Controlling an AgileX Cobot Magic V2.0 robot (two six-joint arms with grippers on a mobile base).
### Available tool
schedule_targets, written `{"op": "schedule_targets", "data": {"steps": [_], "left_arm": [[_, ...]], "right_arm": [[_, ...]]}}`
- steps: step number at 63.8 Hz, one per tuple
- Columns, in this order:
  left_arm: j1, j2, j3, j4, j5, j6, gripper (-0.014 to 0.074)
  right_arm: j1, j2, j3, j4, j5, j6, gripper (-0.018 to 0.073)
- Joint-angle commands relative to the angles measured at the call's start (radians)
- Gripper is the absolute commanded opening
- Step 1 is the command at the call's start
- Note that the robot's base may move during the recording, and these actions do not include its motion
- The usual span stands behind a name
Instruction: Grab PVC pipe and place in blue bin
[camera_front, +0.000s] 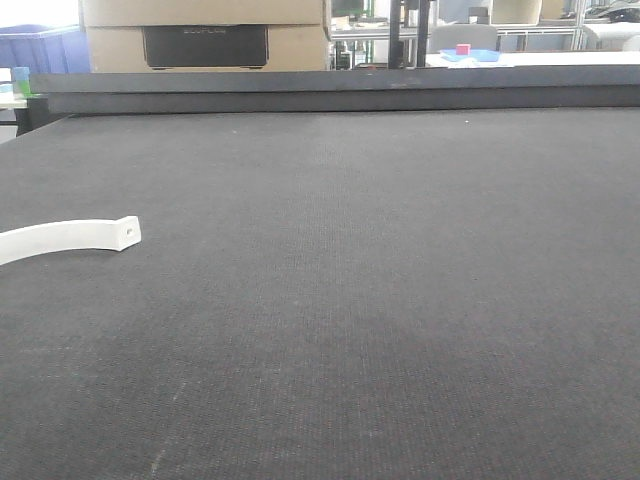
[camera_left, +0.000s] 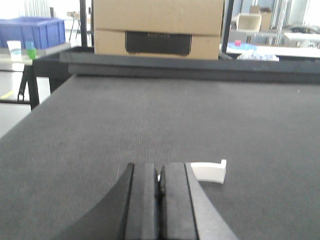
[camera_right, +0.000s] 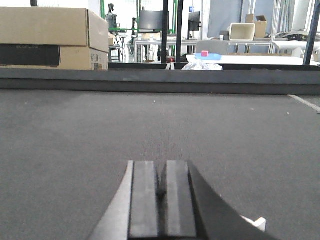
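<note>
Behind the PVC pipe (camera_front: 65, 238), the cardboard box's (camera_front: 205, 35) lettering blurs.

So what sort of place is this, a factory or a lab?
Probably a lab or workshop: a dark felt-topped worktable, a cardboard box and blue bin behind it, and more cluttered tables further back.
</note>
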Motion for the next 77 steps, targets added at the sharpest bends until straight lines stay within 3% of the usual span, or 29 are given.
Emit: {"op": "schedule_targets", "data": {"steps": [1,7,12,18,29,40,48,59,77], "left_arm": [[0.004,-0.004,-0.019,0.000,-0.027,-0.001,-0.0111],[0.004,-0.004,-0.134,0.004,0.082,-0.001,-0.0111],[0.004,-0.004,-0.251,0.006,0.240,-0.001,-0.0111],[0.004,0.007,-0.410,0.052,0.393,-0.001,-0.0111],[0.004,0.129,-0.606,0.129,0.494,-0.001,-0.0111],[0.004,0.368,-0.763,0.062,0.651,-0.001,-0.0111],[0.004,0.562,-0.854,0.057,0.803,-0.001,-0.0111],[0.004,0.782,-0.899,0.055,0.815,-0.001,-0.0111],[0.004,1.033,-0.899,0.051,0.792,-0.001,-0.0111]], "right_arm": [[-0.004,-0.003,-0.016,-0.003,-0.043,-0.002,-0.0167],[-0.004,-0.003,-0.105,-0.030,-0.013,-0.002,-0.0167],[-0.004,-0.003,-0.212,-0.079,0.061,-0.002,-0.0167],[-0.004,-0.003,-0.340,-0.091,0.172,-0.002,-0.0167],[-0.004,0.093,-0.553,-0.091,0.444,-0.002,-0.0167],[-0.004,0.323,-0.703,-0.091,0.628,-0.002,-0.0167],[-0.004,0.500,-0.771,-0.080,0.727,-0.002,-0.0167],[-0.004,0.726,-0.818,-0.077,0.847,-0.002,-0.0167],[-0.004,1.034,-0.818,-0.048,0.880,-0.002,-0.0167]]}}
